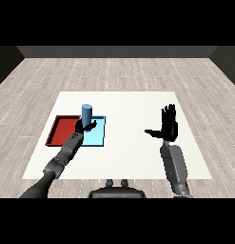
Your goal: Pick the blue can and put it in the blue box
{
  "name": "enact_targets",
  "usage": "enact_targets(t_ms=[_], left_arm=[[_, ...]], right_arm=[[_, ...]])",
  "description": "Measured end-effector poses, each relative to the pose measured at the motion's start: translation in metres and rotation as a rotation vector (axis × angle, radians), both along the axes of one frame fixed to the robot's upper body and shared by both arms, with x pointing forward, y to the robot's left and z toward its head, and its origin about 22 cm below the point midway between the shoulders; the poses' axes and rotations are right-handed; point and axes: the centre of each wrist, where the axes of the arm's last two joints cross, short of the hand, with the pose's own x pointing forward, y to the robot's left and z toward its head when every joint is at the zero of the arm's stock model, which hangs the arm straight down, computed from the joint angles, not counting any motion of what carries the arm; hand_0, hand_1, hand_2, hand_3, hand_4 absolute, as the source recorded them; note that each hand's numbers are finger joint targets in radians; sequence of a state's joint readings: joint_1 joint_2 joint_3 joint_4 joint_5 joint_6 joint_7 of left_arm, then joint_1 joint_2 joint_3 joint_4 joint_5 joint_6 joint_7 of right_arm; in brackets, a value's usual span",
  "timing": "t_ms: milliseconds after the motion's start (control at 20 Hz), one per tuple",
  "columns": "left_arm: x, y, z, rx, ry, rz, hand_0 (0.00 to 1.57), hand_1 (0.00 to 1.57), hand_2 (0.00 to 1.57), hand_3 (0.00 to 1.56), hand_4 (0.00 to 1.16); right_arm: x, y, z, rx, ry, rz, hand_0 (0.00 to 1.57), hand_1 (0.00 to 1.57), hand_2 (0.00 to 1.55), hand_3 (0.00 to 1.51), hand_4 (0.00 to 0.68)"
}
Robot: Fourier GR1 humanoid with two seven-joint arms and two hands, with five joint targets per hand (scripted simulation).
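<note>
A blue can (86, 113) stands upright over the light blue tray (97, 137), near its left part. My left hand (84, 126) is curled round the can's lower half, so the can's base is hidden. The red tray (60, 130) lies directly left of the blue one, and my left forearm crosses its right edge. My right hand (168, 124) is held up on the right side of the table, palm showing, fingers straight and thumb spread, holding nothing.
The white table (133, 105) stretches between the trays and my right hand. Its front edge passes beneath both forearms. Beyond it lies a grey wood floor (119, 71).
</note>
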State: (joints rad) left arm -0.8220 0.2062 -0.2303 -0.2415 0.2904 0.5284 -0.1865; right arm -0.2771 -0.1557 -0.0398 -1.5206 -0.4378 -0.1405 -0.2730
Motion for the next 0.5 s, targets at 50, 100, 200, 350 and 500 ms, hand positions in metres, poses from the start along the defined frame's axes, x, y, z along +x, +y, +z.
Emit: enact_targets(t_ms=[50,100,200,350,500], left_arm=[[-0.004,0.002,-0.007,0.017,0.038,0.009,1.23,1.23,1.14,1.11,0.93],[-0.008,0.004,-0.013,0.026,0.08,0.025,0.9,0.9,0.84,0.95,0.9],[-0.019,0.005,-0.027,0.031,0.16,0.04,1.15,1.15,1.05,0.64,0.91],[-0.026,0.008,-0.036,0.044,0.201,0.015,1.16,1.16,1.08,0.55,0.77],[-0.026,0.008,-0.036,0.025,0.24,0.007,0.36,0.36,0.41,0.0,0.63]], right_arm=[[0.001,0.0,-0.002,-0.002,0.006,0.001,0.0,0.0,0.0,0.0,0.0],[0.0,-0.002,-0.003,-0.004,0.008,0.002,0.0,0.0,0.0,0.0,0.0],[0.002,-0.001,-0.004,0.001,0.014,0.004,0.0,0.0,0.0,0.0,0.0],[0.005,0.001,-0.004,0.001,0.009,0.007,0.0,0.0,0.0,0.0,0.0],[0.0,-0.002,-0.012,-0.009,0.004,0.013,0.0,0.0,0.0,0.0,0.0]])
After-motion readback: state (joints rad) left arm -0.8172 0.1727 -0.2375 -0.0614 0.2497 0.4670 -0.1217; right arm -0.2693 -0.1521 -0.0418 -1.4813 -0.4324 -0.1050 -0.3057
